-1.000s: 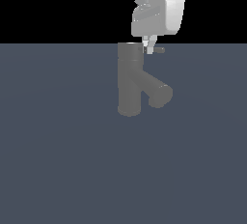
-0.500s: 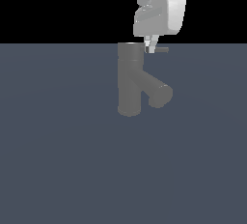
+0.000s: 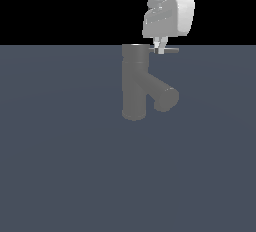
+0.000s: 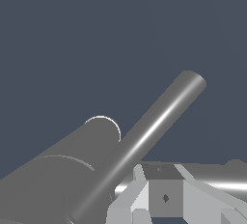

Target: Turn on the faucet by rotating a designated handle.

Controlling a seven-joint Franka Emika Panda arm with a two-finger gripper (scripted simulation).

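Observation:
The faucet [image 3: 134, 83] is a dull grey upright cylinder with a thick spout [image 3: 164, 96] branching down toward the exterior view's right. The handle [image 3: 171, 50], a thin silver rod, sticks out level from its top cap toward that side. My gripper [image 3: 159, 51] hangs from the white hand right at the handle, close to the cap, with its fingers together and touching the rod. In the wrist view the faucet [image 4: 149, 131] stretches away below, and the bright handle [image 4: 226, 184] runs behind my gripper [image 4: 164, 203].
A flat grey-blue floor [image 3: 60, 166] surrounds the faucet on all sides. The white arm links [image 3: 167, 16] rise above the handle against a black background.
The handle looks longer toward the exterior view's right than a second ago, so it has swung a little. My hand has shifted that way with it.

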